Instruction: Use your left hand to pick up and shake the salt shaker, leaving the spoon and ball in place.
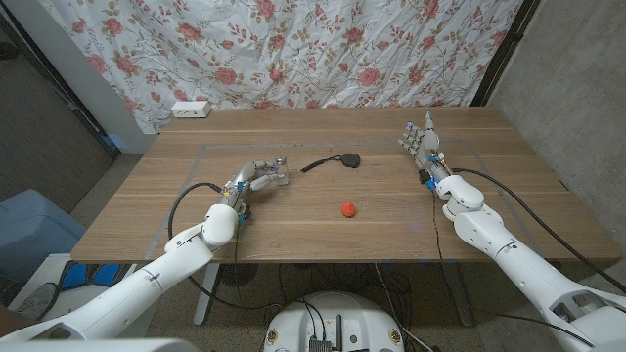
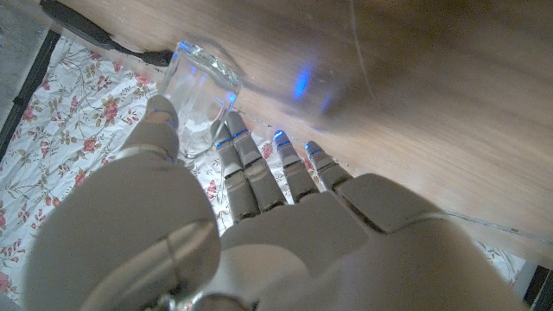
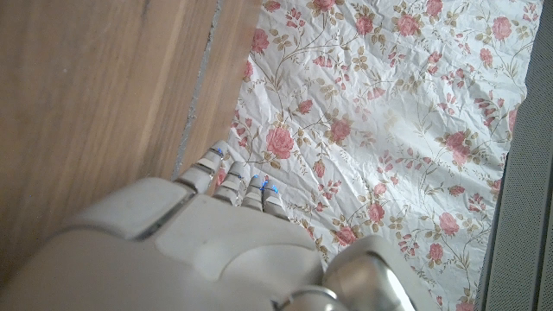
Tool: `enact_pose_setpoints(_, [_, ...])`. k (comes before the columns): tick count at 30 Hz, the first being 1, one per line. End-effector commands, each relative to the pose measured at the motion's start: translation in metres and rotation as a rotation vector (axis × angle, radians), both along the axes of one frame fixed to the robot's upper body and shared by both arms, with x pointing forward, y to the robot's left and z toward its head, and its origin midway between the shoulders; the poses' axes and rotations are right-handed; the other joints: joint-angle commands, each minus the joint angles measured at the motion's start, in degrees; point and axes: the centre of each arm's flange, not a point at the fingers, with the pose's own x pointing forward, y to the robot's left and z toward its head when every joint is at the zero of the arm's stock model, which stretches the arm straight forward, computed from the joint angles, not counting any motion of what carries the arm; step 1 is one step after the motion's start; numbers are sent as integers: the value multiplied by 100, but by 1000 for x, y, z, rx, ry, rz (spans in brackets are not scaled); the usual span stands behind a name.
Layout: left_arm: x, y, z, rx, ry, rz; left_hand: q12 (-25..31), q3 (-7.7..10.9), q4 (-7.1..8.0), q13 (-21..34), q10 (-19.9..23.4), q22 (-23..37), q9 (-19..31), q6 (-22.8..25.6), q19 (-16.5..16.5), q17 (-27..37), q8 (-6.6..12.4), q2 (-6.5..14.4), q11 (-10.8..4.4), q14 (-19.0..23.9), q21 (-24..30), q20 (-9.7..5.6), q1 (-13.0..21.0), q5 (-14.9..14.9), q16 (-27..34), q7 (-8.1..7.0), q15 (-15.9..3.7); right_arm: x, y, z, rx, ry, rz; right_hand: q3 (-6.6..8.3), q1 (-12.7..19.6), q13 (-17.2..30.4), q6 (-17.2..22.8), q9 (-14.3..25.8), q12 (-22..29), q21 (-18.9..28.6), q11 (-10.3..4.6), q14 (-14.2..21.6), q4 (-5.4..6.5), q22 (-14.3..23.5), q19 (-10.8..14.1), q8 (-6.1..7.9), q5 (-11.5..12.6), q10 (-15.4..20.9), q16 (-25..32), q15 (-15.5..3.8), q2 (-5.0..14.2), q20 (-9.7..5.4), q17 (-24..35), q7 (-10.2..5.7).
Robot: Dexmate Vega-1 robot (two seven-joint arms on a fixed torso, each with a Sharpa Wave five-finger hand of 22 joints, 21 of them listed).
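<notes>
Left hand (image 1: 256, 177) grips the salt shaker (image 1: 280, 175) between thumb and fingers on the worktop (image 1: 391, 220); right hand (image 1: 423, 143) empty, fingers apart.

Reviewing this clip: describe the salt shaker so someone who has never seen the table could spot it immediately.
On the wooden table, look to the robot's left half, where the left hand reaches in. The salt shaker stands right at that hand's fingertips, left of the black spoon. It is small and clear glass, unlike the dark spoon and the red ball nearer the front edge.
</notes>
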Motion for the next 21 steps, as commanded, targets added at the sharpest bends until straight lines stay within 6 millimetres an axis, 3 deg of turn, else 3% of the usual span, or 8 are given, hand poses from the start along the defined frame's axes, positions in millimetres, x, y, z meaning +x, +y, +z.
enact_pose_setpoints(1, [2, 4, -6, 5, 22, 1, -22, 56, 16, 5, -48, 15, 30, 62, -19, 0, -5, 50, 1, -14, 33, 5, 2, 33, 2, -38, -448, 0, 0, 0, 0, 0, 0, -38, -11, 14, 1, 20, 3, 30, -2, -6, 1, 30, 26, 21, 54, -38, -24, -194, 564, 16, 28, 48])
enact_pose_setpoints(13, [2, 4, -8, 11, 43, -2, -42, 80, 12, -30, -138, 15, 33, -9, -33, -2, -86, 75, 3, -44, 38, 14, -30, 33, -1, -76, -433, 0, 0, 0, 0, 0, 0, -38, -11, 15, 2, 20, 4, 31, -3, -4, 1, 30, 30, 21, 54, -35, -24, -187, 564, 14, 29, 49])
enact_pose_setpoints(21, [3, 5, -7, 5, 50, -21, -87, 117, -28, -133, -552, 13, 41, -424, -110, 0, -413, 48, 16, -184, 38, 58, -130, 35, -9, -95, -293, 0, 0, 0, 0, 0, 0, -38, -11, 16, 4, 20, 2, 32, -5, -4, 1, 30, 31, 22, 54, -40, -24, -192, 563, 15, 30, 48])
